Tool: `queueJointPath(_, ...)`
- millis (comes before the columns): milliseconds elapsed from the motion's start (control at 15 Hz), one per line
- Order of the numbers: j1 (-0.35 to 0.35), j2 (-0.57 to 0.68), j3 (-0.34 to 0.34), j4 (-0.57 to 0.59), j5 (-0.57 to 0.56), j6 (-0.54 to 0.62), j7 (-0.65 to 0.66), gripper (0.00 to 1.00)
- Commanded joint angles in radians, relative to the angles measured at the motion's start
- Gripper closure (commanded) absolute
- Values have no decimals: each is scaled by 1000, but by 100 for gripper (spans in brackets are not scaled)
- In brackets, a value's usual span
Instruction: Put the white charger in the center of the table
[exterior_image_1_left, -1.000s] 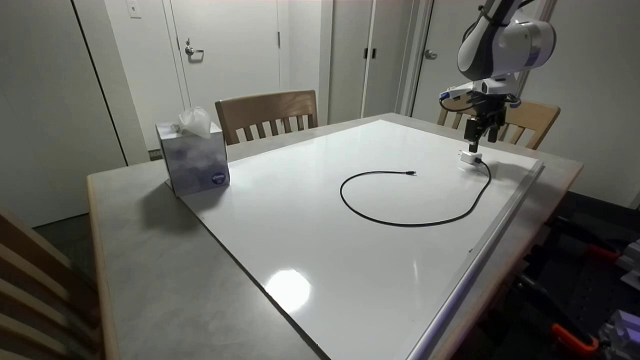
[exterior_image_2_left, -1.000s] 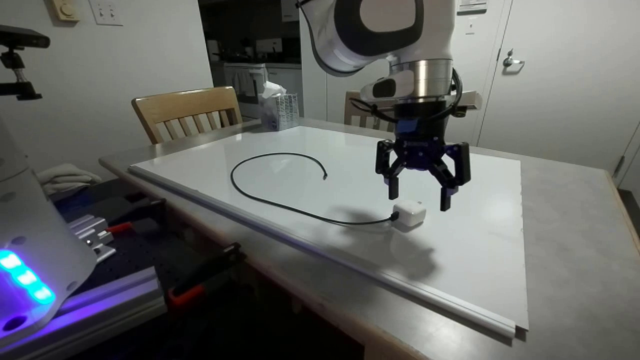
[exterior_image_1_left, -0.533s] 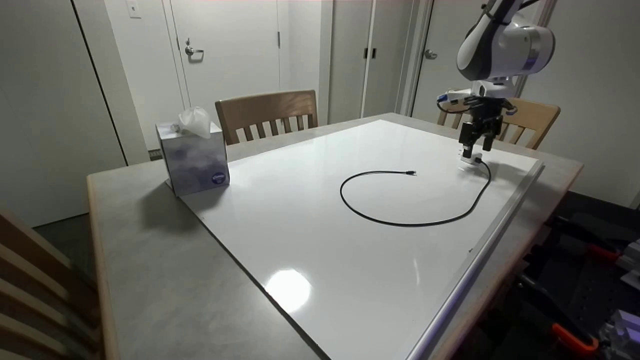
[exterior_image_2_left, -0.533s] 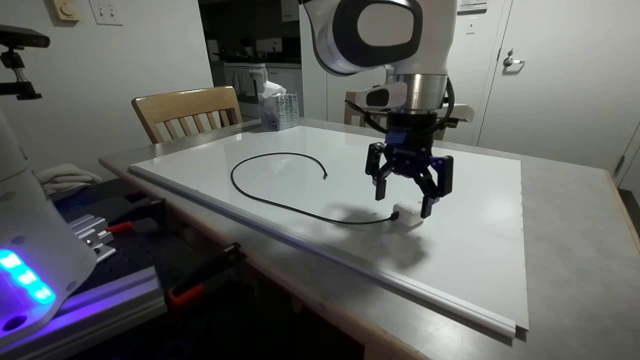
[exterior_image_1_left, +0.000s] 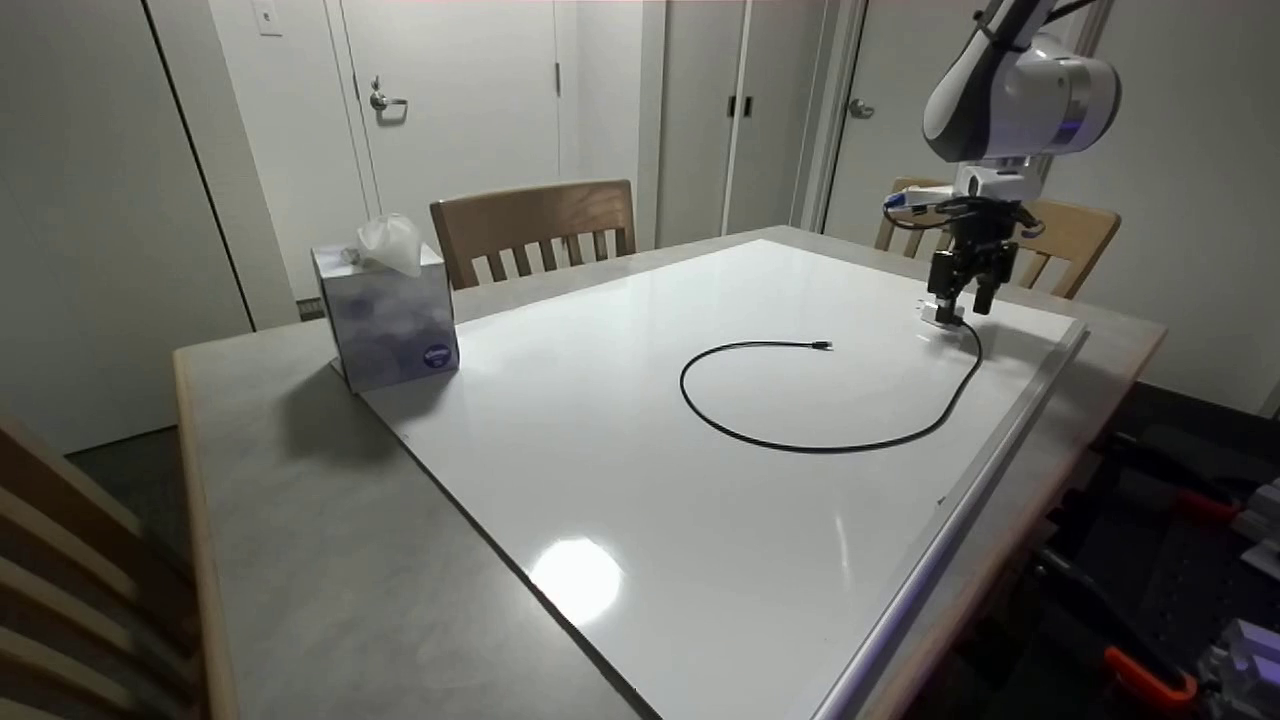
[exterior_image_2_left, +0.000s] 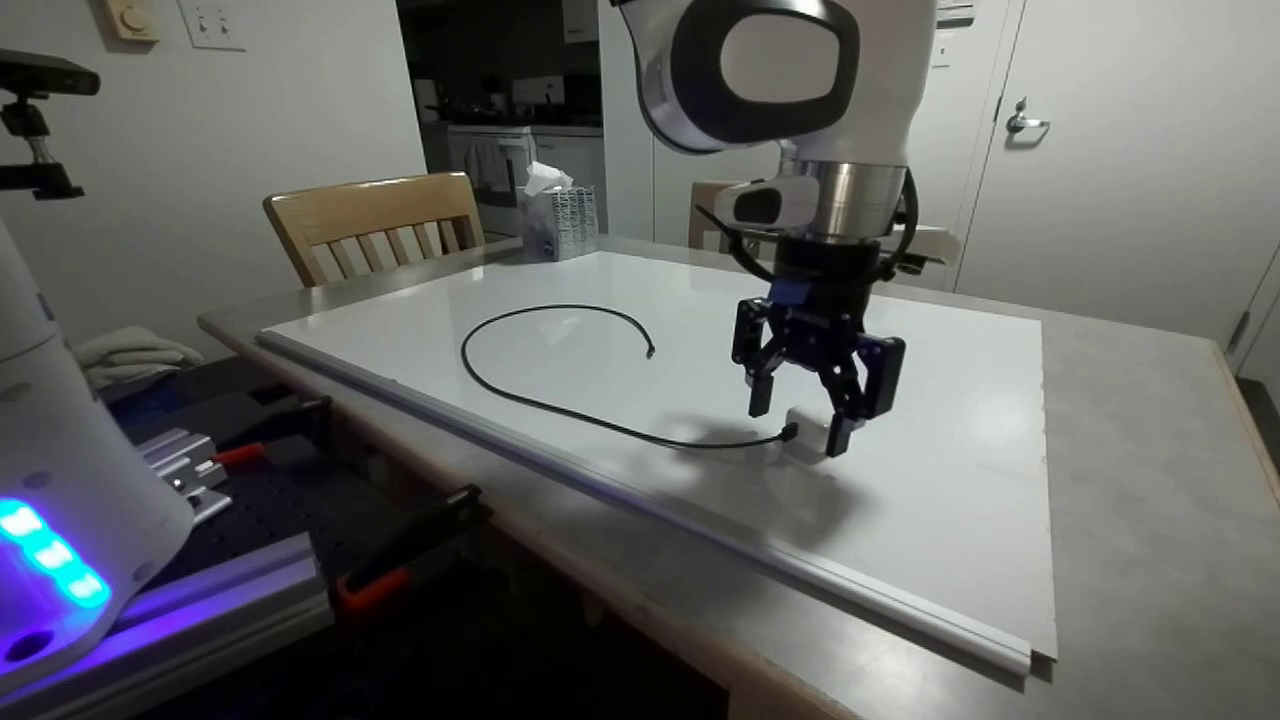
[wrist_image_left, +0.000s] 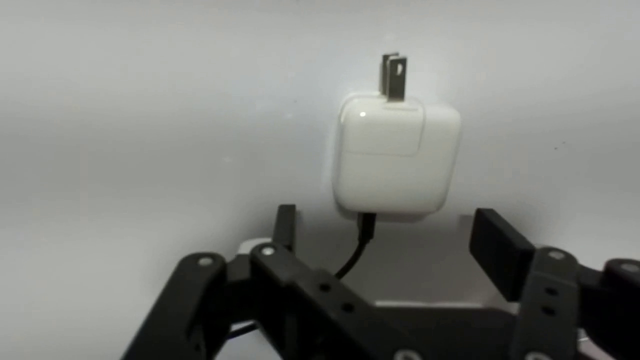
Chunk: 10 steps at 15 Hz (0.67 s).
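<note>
White charger (wrist_image_left: 395, 160) lies on the glossy white panel (exterior_image_1_left: 600, 450) over the table (exterior_image_1_left: 300, 560), off centre, toward one end. Black cord (exterior_image_1_left: 815, 450) runs from it in a wide curve. Gripper (wrist_image_left: 389, 227) low above, fingers (wrist_image_left: 502, 255) spread wide to either side of the cord end, holding nothing. Tissue box (exterior_image_1_left: 395, 325) well apart, by a panel corner.

My tabletop (exterior_image_1_left: 290, 560) is pale grey, with a glossy white panel (exterior_image_1_left: 620, 440) across most of it. On the panel I see the white charger (wrist_image_left: 395, 165) lying with its curving black cord (exterior_image_1_left: 820, 450), and a tissue box (exterior_image_1_left: 395, 325) at one corner.
</note>
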Motion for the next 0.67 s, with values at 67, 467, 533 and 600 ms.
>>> queueJointPath(67,19,-14,-14,-1,27,-37,0,50)
queueJointPath(467,65,-6,-54,1,20,-39,0,90)
queueJointPath(533,71,-4,-58,4,-4,-35,0,98)
queueJointPath(600,73,-5,-57,6,-23,-33,0,99)
